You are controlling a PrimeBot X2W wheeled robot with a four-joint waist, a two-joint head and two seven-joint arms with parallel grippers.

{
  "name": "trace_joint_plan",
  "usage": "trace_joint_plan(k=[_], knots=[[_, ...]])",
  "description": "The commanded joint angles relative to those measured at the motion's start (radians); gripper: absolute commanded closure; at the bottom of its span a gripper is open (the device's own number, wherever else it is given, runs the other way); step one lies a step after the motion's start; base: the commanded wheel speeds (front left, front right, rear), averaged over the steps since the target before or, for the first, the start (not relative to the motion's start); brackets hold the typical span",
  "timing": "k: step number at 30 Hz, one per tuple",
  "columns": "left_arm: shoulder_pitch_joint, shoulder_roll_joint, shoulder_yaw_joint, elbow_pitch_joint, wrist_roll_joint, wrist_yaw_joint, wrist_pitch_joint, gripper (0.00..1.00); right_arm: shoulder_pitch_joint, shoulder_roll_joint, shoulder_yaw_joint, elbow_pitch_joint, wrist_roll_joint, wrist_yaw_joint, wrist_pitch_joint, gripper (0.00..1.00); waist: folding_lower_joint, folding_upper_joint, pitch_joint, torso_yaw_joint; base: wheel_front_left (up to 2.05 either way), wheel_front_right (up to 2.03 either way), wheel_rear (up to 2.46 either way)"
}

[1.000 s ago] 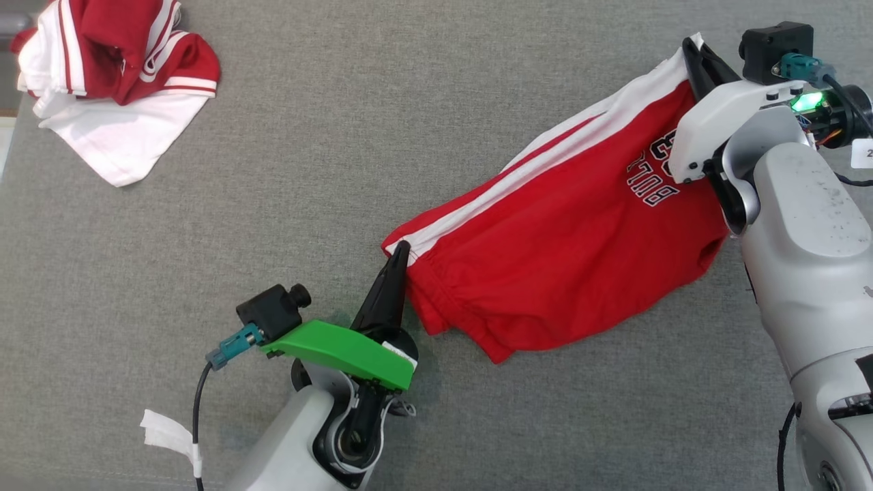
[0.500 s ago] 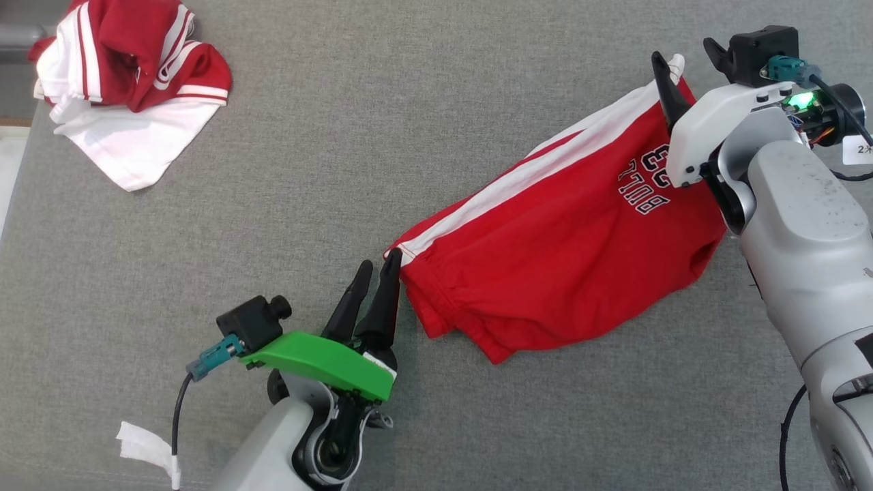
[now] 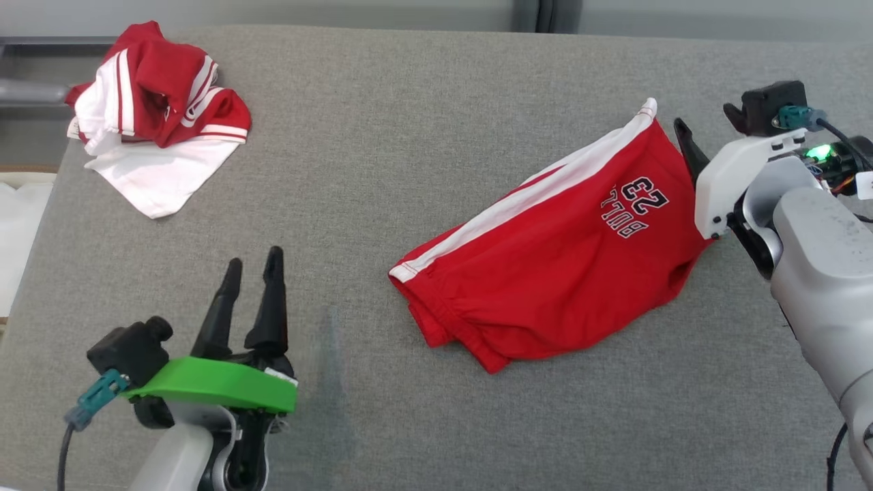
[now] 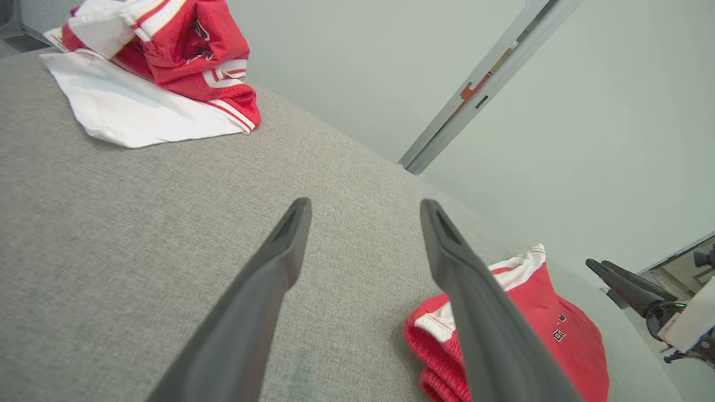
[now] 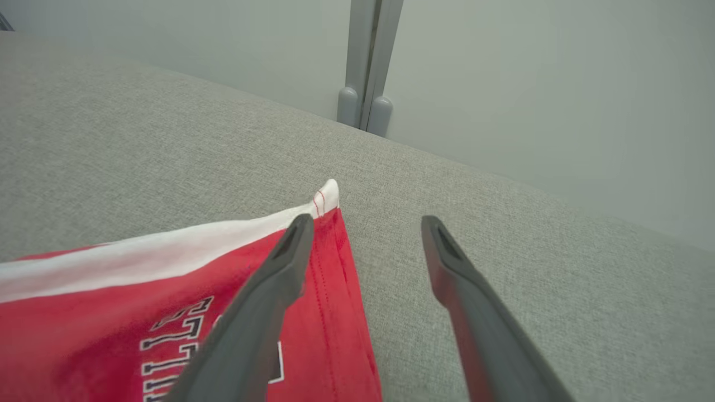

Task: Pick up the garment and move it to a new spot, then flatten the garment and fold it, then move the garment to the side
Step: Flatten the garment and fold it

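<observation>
at the far left corner of the bench lies a crumpled red and white garment, its white part spread toward the near side. close to the near left corner the left gripper hovers over bare grey bench, jaws apart and holding nothing. right of the bench's middle lie the red shorts, flat and slanted. their gathered waistband points toward the near edge, a white stripe runs along the far side, and black-and-white lettering sits near the right end. by the right edge the right gripper stands at the far right corner of the shorts, jaws apart and gripping nothing. one jaw is over the red hem, the other over bare bench. whether that jaw touches the cloth i cannot tell.
</observation>
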Motion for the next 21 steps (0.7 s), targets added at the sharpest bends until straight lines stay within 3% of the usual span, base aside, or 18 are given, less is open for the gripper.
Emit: trace_joint_plan(k=[1,7,14,21], knots=[[0.025,0.010,0.023,-0.018,0.031,0.010,0.000,0.00,0.028,-0.017,0.021,-0.009,0.027,-0.001,0.021,0.00,0.0000,0.0000,-0.030,0.004,0.00,0.00,0.00],[0.073,-0.006,0.114,-0.048,0.091,0.014,0.000,0.00,0.086,-0.057,0.090,-0.049,0.142,-0.001,0.111,0.00,0.0000,0.0000,-0.028,0.010,0.00,0.00,0.00],[0.095,-0.043,0.175,-0.024,0.146,-0.012,-0.001,0.00,0.119,-0.091,0.132,-0.049,0.218,-0.001,0.165,0.00,0.0000,0.0000,-0.006,0.026,0.00,0.00,0.00],[0.102,-0.083,0.201,0.005,0.169,-0.039,-0.001,0.00,0.151,-0.081,0.171,-0.031,0.282,-0.001,0.234,0.00,0.0000,0.0000,-0.009,0.039,0.00,0.00,0.00]])
